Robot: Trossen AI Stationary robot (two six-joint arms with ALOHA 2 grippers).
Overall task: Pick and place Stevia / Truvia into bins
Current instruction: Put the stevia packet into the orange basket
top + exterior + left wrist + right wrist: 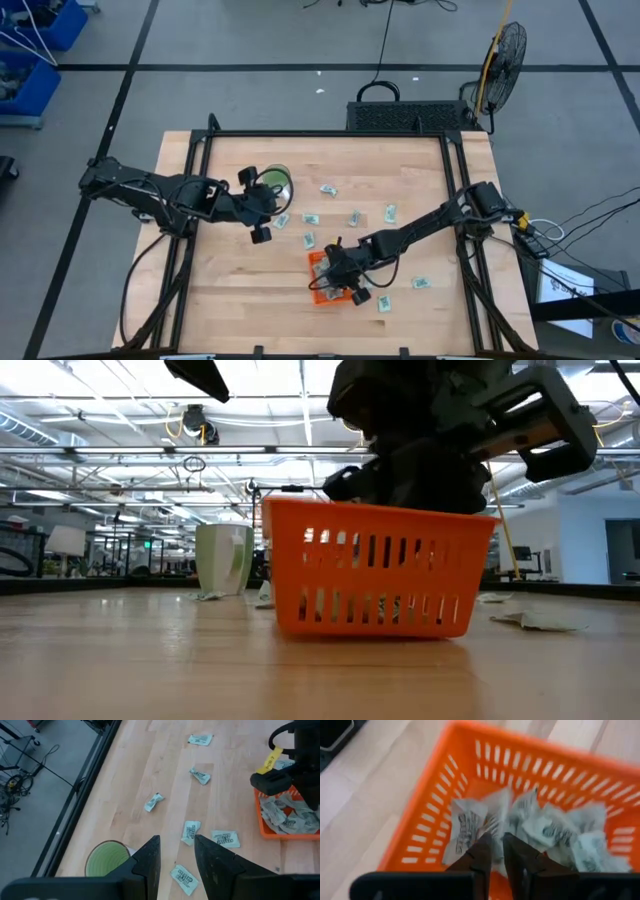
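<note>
Worktop (240, 300): pale wood, bare in front of the orange tray in the low view; loose sachets lie scattered round the tray.
Right gripper (497, 837): directly above the orange tray, pointing down into it. Its fingers are slightly parted, and nothing shows clamped between them.
Left gripper (176, 840): well away from the tray, on the green cup's side. Its fingers are apart and empty, and it waits above the loose sachets.
Orange tray (435, 815): upright on the worktop, with slotted walls. Most of its outline is hidden under the right gripper in the high view, so I cannot tell how its long axis runs.
Green cup (107, 860): upright, well apart from the tray, just beside the left gripper.
Sachets in tray (545, 832): a crumpled heap against the tray's floor. They point every way, with no shared long axis.
Loose sachets (225, 839): flat on the worktop outside the tray, mostly on its far side and a couple just beside it. Their long axes run in different directions.
Step in hand: by my judgement, dropping a sachet into the tray.
Doing it well: spread the fingers fully while low inside the tray walls, then lift straight up so that no paper clings or drags out.
</note>
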